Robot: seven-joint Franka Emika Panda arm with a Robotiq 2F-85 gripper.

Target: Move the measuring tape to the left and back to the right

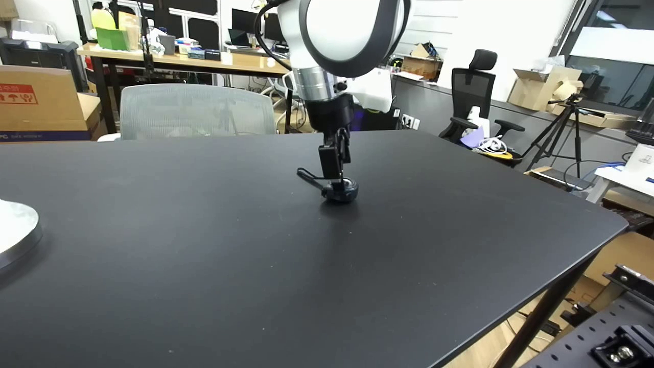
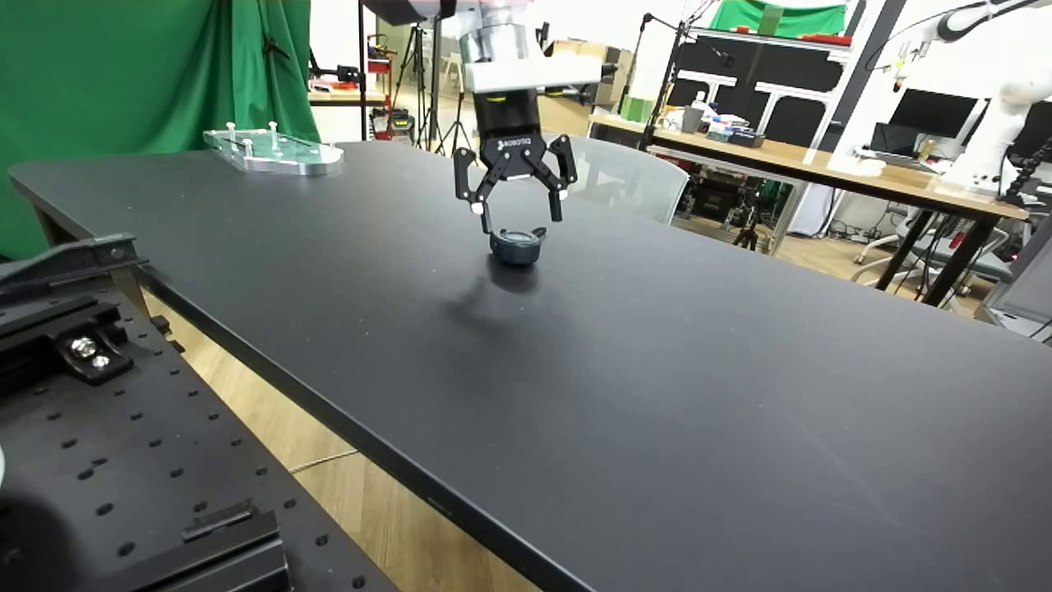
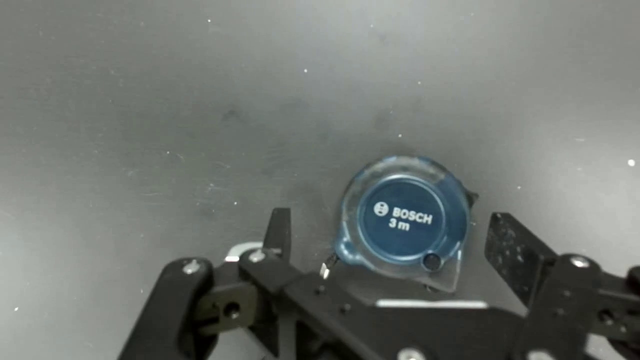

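The measuring tape (image 3: 402, 217) is a small rounded blue case with a clear rim, lying flat on the dark table. It also shows in both exterior views (image 1: 345, 191) (image 2: 516, 248), with a black strap trailing from it. My gripper (image 3: 393, 224) is open, its two fingers on opposite sides of the tape, with a gap on each side in the wrist view. In the exterior views the gripper (image 1: 336, 176) (image 2: 522, 222) points down at the tape, its fingertips near the top of the case. Part of the strap is hidden under the gripper in the wrist view.
A white round plate (image 1: 18, 232) stands at the table's edge of an exterior view. A clear board with white pegs (image 2: 275, 156) lies at the table's far end. A mesh chair (image 1: 199, 112) stands behind the table (image 1: 230, 266). A perforated black base (image 2: 164, 460) adjoins the table edge.
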